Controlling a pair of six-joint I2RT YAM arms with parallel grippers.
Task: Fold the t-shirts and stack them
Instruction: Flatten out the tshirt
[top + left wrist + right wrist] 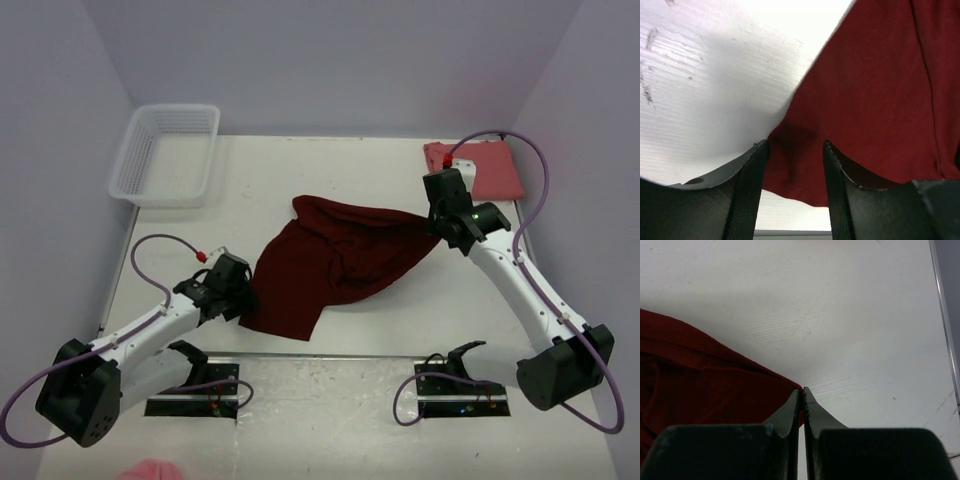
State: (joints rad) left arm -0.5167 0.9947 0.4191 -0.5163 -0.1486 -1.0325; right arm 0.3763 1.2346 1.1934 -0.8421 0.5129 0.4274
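A dark maroon t-shirt (pixel 335 260) lies crumpled and partly spread in the middle of the white table (pixel 400 330). My right gripper (pixel 438 236) is shut on its right corner; the right wrist view shows the closed gripper (pixel 802 389) pinching the maroon cloth (pixel 705 375) at the tips. My left gripper (pixel 244 298) sits low at the shirt's near left edge. Its jaws (pixel 794 145) stand apart, with the maroon cloth (pixel 875 100) lying between and beyond the fingertips. A salmon pink t-shirt (pixel 485 168) lies folded at the back right corner.
A white mesh basket (pixel 170 108) stands at the back left. Purple walls close the table on three sides. The two arm bases are bolted at the near edge. Something pink (pixel 150 470) shows at the bottom edge of the top view.
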